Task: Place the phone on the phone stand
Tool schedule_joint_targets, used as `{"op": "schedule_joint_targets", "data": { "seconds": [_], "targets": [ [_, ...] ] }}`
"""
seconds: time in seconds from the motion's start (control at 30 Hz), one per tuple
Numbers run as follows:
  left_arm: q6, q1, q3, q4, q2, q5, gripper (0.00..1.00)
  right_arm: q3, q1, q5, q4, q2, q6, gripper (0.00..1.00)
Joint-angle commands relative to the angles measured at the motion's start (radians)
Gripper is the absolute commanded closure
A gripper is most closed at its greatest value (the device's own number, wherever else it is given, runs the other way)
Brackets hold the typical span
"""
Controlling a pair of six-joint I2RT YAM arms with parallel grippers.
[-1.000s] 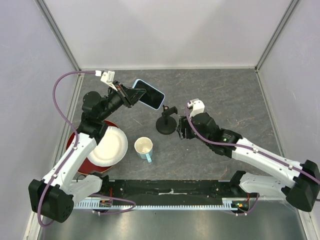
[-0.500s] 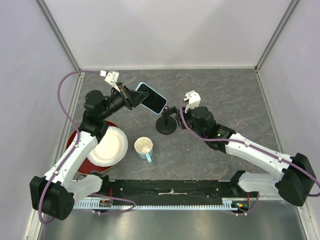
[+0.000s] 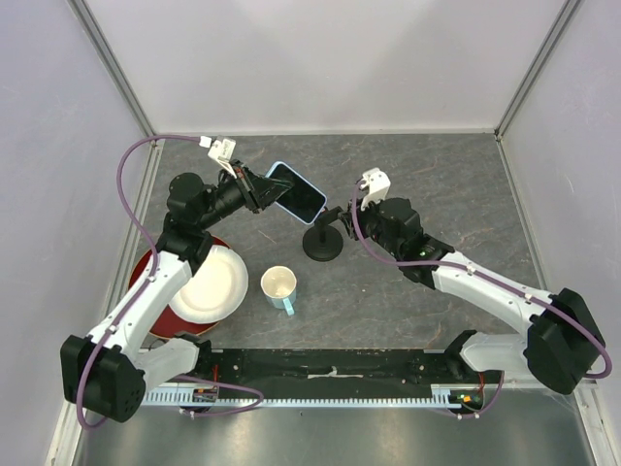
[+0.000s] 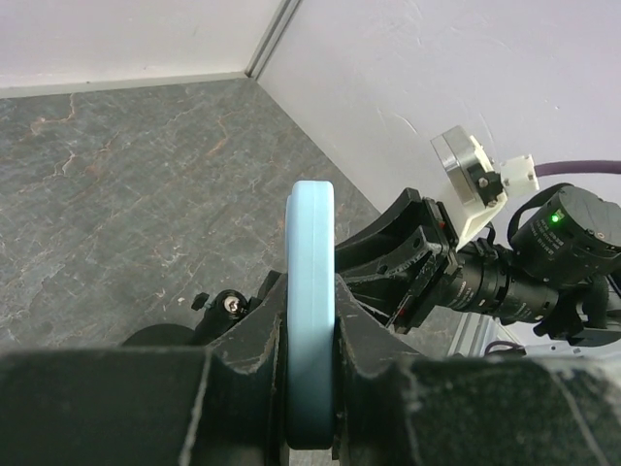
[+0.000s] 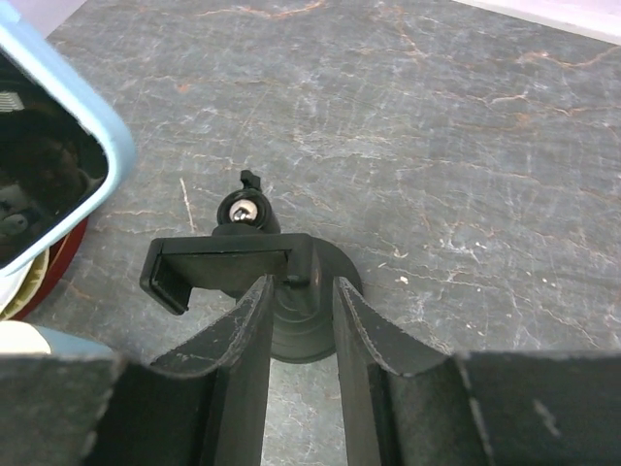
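Observation:
The phone (image 3: 296,190), black screen with a light blue edge, is held tilted in the air by my left gripper (image 3: 262,189), which is shut on its edge (image 4: 310,291). It hangs just above and left of the black phone stand (image 3: 323,243). My right gripper (image 3: 342,218) is at the stand's top from the right. In the right wrist view its fingers (image 5: 299,286) are slightly apart around the right end of the clamp holder (image 5: 223,257), above the disc base. The phone's corner shows at upper left in that view (image 5: 58,155).
A white cup (image 3: 279,286) with a light blue handle stands in front of the stand. A white plate (image 3: 211,283) lies on a red plate (image 3: 146,282) at the left. Grey walls enclose the table's back and sides.
My left gripper has carried the phone a little right, toward the stand. My right gripper has moved up and left to the stand's clamp holder.

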Motion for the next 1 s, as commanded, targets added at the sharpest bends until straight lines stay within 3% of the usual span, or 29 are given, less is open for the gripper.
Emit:
{"op": "schedule_joint_targets", "data": {
  "seconds": [0.0, 0.17, 0.27, 0.33, 0.63, 0.77, 0.97],
  "targets": [
    [0.021, 0.002, 0.062, 0.101, 0.001, 0.042, 0.98, -0.049, -0.007, -0.086, 0.127, -0.006, -0.046, 0.64],
    [0.01, 0.002, 0.071, 0.104, 0.037, 0.066, 0.98, -0.073, -0.014, -0.125, 0.199, 0.003, -0.046, 0.7],
    [0.006, 0.002, 0.078, 0.104, 0.05, 0.085, 0.98, -0.116, -0.014, -0.126, 0.279, -0.009, -0.037, 0.81],
    [0.004, 0.002, 0.083, 0.104, 0.058, 0.098, 0.98, -0.15, -0.014, -0.115, 0.337, -0.018, -0.034, 1.0],
    [0.091, -0.033, 0.121, 0.073, 0.047, 0.204, 0.98, -0.139, -0.015, -0.177, 0.301, -0.03, -0.137, 1.0],
    [0.353, -0.109, 0.166, -0.097, 0.014, 0.191, 0.98, -0.198, -0.037, -0.224, 0.36, -0.049, -0.121, 1.0],
    [0.62, -0.28, 0.158, -0.249, 0.006, 0.146, 0.98, -0.178, -0.057, -0.368, 0.403, 0.032, -0.106, 1.0]
  ]
}}
